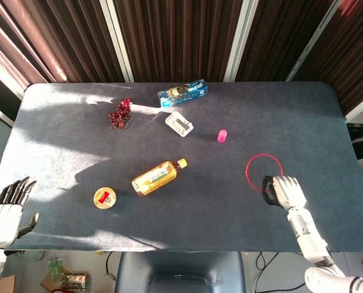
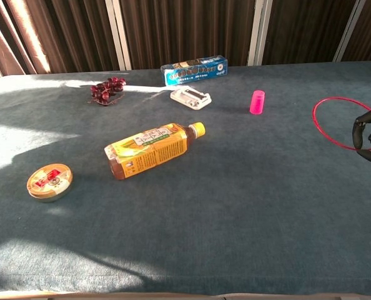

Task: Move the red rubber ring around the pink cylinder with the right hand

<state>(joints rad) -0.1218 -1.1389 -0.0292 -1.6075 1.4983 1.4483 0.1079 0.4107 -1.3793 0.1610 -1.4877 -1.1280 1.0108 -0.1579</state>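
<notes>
Right hand point(image 1: 285, 190): dark fingers point(image 2: 364, 130) curled round the near edge of the red rubber ring point(image 1: 264, 170), gripping it.
Ring: lifted, tilted, at 5 o'clock from the pink cylinder point(image 1: 222, 135), well apart.
Cylinder: upright on the bench point(image 1: 77, 140).
Left hand point(image 1: 5, 210): fingers spread, holding nothing, at the bench's 8 o'clock corner.

On the table point(image 1: 59, 146) lay one ring point(image 1: 264, 171), one pink cylinder point(image 1: 222, 135), one bottle point(image 1: 158, 177), one blue box point(image 1: 182, 93), one round tin point(image 1: 104, 198), one white clip point(image 1: 179, 124), one berry bunch point(image 1: 120, 113).
</notes>
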